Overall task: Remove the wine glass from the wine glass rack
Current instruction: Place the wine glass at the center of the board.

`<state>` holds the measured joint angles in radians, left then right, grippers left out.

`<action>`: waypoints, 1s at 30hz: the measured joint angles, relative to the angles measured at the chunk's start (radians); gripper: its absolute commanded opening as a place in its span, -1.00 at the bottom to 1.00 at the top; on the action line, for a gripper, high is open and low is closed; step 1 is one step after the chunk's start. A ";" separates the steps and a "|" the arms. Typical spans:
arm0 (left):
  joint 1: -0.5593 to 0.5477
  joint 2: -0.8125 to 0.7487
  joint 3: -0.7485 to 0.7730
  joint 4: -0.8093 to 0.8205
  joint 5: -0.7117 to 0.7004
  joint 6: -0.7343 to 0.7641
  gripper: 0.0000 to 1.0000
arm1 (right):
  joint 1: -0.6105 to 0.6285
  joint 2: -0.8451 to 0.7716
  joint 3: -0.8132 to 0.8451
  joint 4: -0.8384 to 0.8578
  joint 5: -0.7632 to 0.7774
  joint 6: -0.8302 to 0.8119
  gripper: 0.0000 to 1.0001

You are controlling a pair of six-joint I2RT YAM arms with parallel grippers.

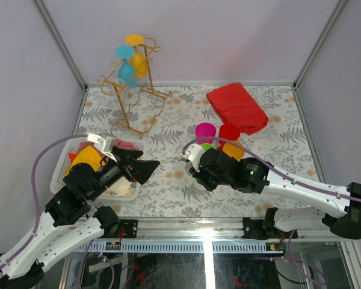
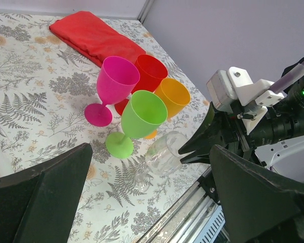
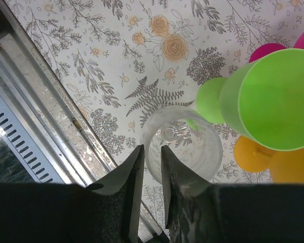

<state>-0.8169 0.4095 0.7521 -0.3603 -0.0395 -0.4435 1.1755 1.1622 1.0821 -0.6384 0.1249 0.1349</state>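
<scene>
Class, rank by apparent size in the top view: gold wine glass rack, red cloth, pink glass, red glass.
1. wine glass rack, largest in outline.
2. red cloth.
3. pink glass and red glass look alike; unranked.

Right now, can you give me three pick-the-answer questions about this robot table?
1. Where is the red cloth? A) front left B) back right of the table C) in a gripper
2. How many glasses hang on the wine glass rack? A) three B) none C) five
3. How is the left gripper? A) shut B) wide open C) holding a glass
Answers: B, it lies by the far corner; A, one blue glass, one yellow glass, one clear glass; B, its fingers stand far apart.
</scene>
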 measured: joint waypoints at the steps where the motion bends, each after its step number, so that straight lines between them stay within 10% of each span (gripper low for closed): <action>1: 0.000 0.000 0.000 0.000 -0.003 0.000 1.00 | 0.000 0.000 0.000 0.000 0.005 0.000 -0.54; 10: 0.000 0.043 0.067 -0.036 -0.023 0.002 1.00 | 0.000 -0.014 0.000 0.001 0.035 -0.008 -0.28; 17: 0.000 0.264 0.358 -0.147 -0.097 0.017 1.00 | 0.000 -0.158 0.020 0.043 0.067 -0.028 0.43; 30: 0.074 0.658 0.923 -0.328 -0.193 0.157 1.00 | 0.000 -0.346 0.017 0.254 0.255 -0.188 0.82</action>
<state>-0.7433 1.0679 1.6752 -0.6884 -0.2325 -0.2863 1.1755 0.8158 1.0992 -0.3840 0.3798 -0.0532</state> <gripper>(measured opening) 0.998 0.878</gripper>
